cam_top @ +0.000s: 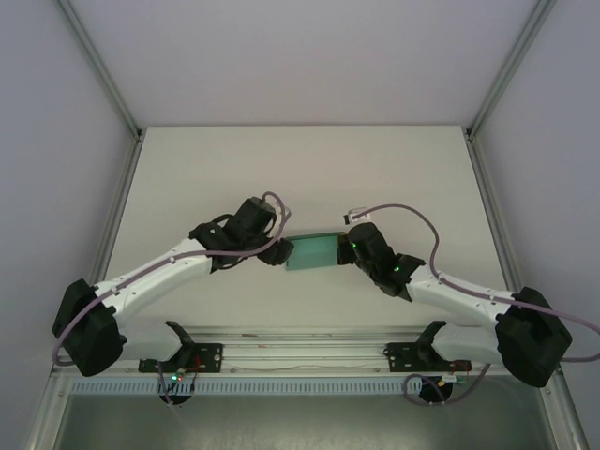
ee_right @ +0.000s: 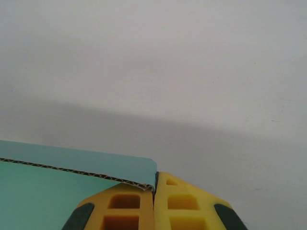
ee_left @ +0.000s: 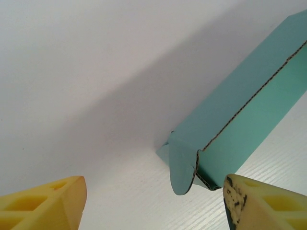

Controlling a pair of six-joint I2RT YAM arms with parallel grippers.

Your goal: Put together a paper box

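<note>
top external view: the paper box (cam_top: 314, 251) sits mid-surface (cam_top: 309, 169), between the two wrists and well apart from every edge; whether it rests down or hangs slightly lifted i cannot tell. in the right wrist view the right fingers (ee_right: 124, 206) are pressed together, and the card's raw corrugated edge runs into their seam, so they seem to nip one thin wall of the box. in the left wrist view the left fingers (ee_left: 48, 203) stand wide apart with nothing between them. one tip is just beside the box's near end, where a rounded flap (ee_left: 182, 165) sticks out, not yet tucked.

the step in hand looks like closing that end. it likely goes best if the right side keeps its pinch firm as an anchor while the left comes at the flap squarely along its crease, pushing with one tip rather than squeezing, since thin card buckles easily.

for room, bare surface lies open on the far side, and the frame posts (cam_top: 98, 66) are well apart. the tight spot is between the wrists, with only the box separating them.
</note>
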